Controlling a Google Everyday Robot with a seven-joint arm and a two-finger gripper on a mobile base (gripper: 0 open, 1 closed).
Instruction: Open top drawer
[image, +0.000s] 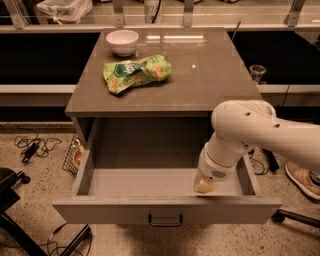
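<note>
The top drawer (115, 212) of the grey-brown cabinet stands pulled far out toward me. Its plain grey interior (145, 182) holds nothing. A small dark bar handle (165, 220) sits at the middle of its front. My gripper (205, 186) reaches down from the white arm (240, 130) on the right. It sits inside the drawer just behind the front panel, right of centre. The lower drawers are hidden under the open one.
On the cabinet top (210, 75) lie a green chip bag (136, 73) and a white bowl (122, 41). A glass (257, 73) stands behind the cabinet's right side. Cables (32, 147) and a chair base (10, 200) are on the floor at left, a shoe (302, 180) at right.
</note>
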